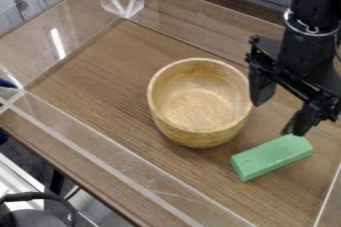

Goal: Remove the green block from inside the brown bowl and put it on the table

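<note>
Below my gripper (292,105), which hangs wide open and empty, the green block (272,156) lies flat on the desk (114,67), outside the empty brown bowl (200,101) beside me, so I judge the job not yet done.

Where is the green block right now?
The green block lies flat on the table, near the bottom right of the camera view. It is outside the brown bowl, just to its right, below the open pincer.

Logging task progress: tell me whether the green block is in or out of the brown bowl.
Out. The green block lies flat on the table beside the brown bowl, whose pale interior shows empty.
</note>
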Action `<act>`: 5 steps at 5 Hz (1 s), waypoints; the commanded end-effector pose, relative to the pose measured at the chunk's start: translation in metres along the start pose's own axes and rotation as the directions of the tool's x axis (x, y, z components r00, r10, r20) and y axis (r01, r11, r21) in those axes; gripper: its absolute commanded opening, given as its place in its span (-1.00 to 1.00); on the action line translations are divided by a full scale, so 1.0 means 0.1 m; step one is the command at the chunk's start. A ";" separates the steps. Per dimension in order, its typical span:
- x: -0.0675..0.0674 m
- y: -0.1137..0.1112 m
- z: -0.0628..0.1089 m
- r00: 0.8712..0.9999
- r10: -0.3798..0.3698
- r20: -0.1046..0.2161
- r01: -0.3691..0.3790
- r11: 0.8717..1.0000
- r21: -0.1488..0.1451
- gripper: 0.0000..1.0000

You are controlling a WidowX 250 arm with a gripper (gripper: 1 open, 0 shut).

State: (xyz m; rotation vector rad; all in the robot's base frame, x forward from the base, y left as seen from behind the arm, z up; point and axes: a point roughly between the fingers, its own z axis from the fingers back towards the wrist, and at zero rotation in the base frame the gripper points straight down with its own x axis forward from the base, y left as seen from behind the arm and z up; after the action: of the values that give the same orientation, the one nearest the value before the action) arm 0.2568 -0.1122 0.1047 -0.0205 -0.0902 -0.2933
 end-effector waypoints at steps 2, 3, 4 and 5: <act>0.02 -0.01 0.08 0.998 0.050 0.036 -0.047 0.997 -0.068 1.00; 0.00 0.05 0.07 0.995 0.069 0.072 -0.061 0.993 -0.102 1.00; -0.01 0.15 0.12 0.988 0.100 0.121 -0.083 0.986 -0.142 1.00; 0.06 0.42 0.30 0.975 0.157 0.160 -0.129 0.976 -0.175 1.00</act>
State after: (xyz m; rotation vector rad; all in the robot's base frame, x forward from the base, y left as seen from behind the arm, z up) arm 0.2634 -0.0709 0.1151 -0.2074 -0.1638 -0.1391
